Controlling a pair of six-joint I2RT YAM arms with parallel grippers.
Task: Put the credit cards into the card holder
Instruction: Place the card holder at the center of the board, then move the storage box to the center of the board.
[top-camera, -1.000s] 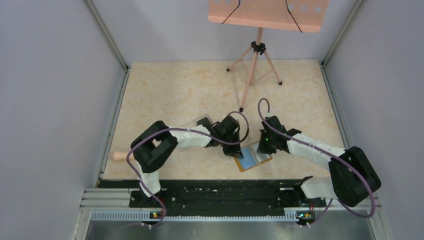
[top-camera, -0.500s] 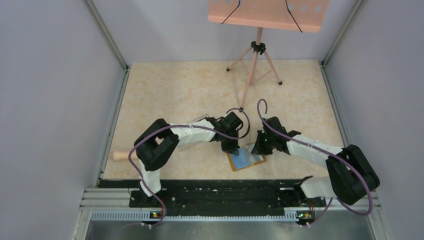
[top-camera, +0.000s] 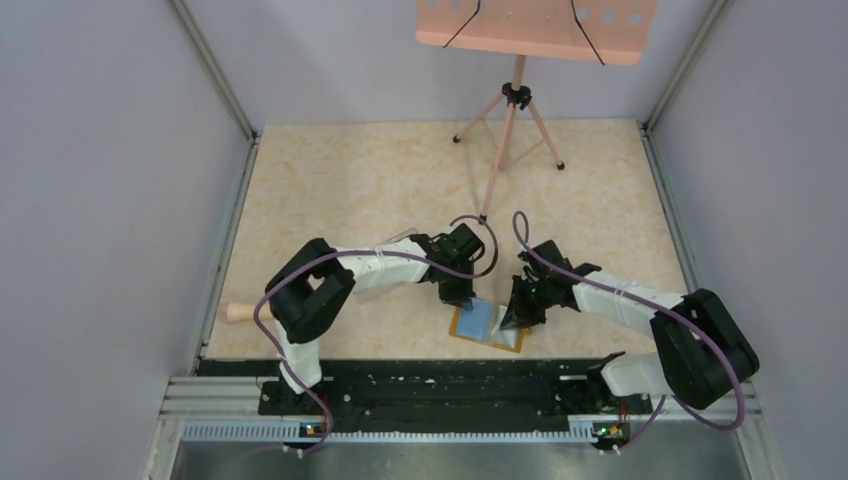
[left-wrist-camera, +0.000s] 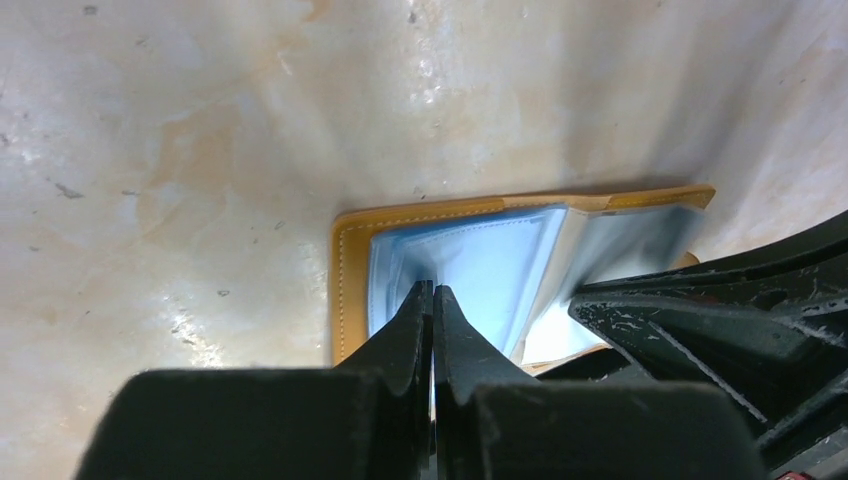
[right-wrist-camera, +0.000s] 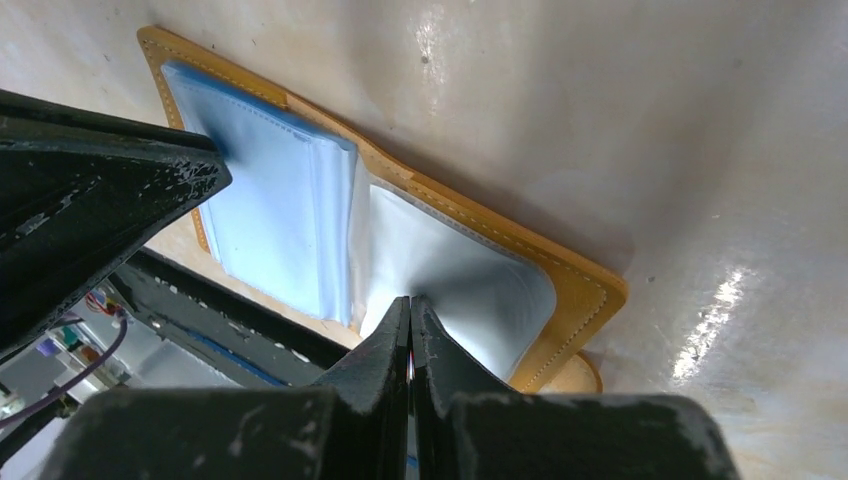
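The orange-tan card holder (top-camera: 459, 331) lies open near the table's front edge, blue-grey pockets up. My left gripper (top-camera: 463, 299) is shut, its tips pressing on the left pocket; in the left wrist view (left-wrist-camera: 432, 288) the pocket puckers at the tips, inside the orange rim (left-wrist-camera: 349, 262). My right gripper (top-camera: 511, 321) is shut, its tips on the right pocket, also in the right wrist view (right-wrist-camera: 410, 298), near the orange rim (right-wrist-camera: 583, 287). No dark credit card shows in any view.
A clear plastic box (top-camera: 397, 241) lies partly under the left forearm. A pink music stand (top-camera: 515, 96) stands at the back on its tripod. A wooden peg (top-camera: 238, 312) lies at the left edge. The black base rail (top-camera: 430, 385) borders the front, right beside the holder.
The holder has slid left and towards the front edge and turned. Both grippers moved with it, the right one down and left onto the right pocket.
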